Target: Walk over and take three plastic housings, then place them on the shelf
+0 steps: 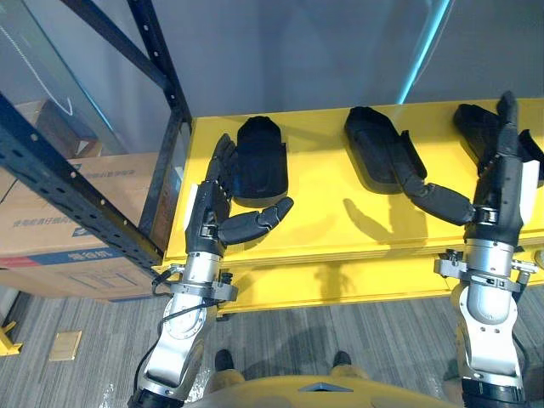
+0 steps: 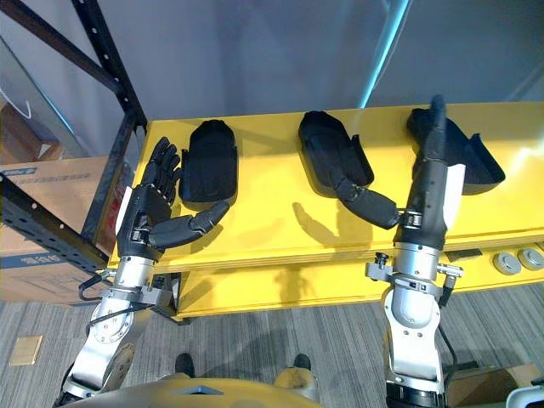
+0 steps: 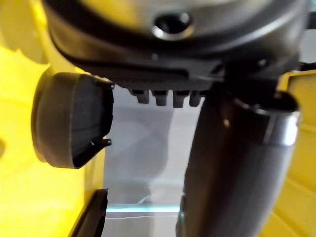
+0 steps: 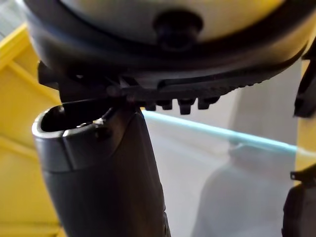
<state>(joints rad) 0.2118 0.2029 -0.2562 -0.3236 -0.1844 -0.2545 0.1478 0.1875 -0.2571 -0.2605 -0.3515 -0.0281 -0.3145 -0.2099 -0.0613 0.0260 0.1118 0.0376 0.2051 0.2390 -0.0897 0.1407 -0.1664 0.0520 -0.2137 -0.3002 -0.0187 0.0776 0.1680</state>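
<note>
From the left eye view, three black housings lay in a row on the yellow table point(image 1: 323, 225): the left housing point(image 1: 262, 161) toward 11 o'clock, the middle housing point(image 1: 378, 149) near 1 o'clock and the right housing point(image 1: 474, 127) toward 2 o'clock, each apart from the next. My left hand point(image 1: 208, 212) hung at the left housing's 9 o'clock, just beside it. Its fingers were straight and spread, pointing to 12, and the thumb stretched toward 3 o'clock under the housing's near end, gripping nothing. My right hand point(image 1: 501, 183) reached up over the middle of the right housing with straight fingers aimed at 12. Its thumb was thrown out toward 10 o'clock to the near end of the middle housing, and I could not tell whether it touched. A dark blue rack point(image 1: 161, 59) rose at 10 o'clock, with a cardboard box point(image 1: 76, 204) beyond it at 9 o'clock and grey carpet point(image 1: 357, 331) at 6 o'clock. The right eye view showed the same layout. In the left wrist view my open hand's thumb point(image 3: 237, 163) stood away from the palm, and the left housing's rounded end rested on yellow nearby. In the right wrist view my thumb point(image 4: 98, 173) jutted out free and clasped nothing, and dark housing edges showed at the far side.
</note>
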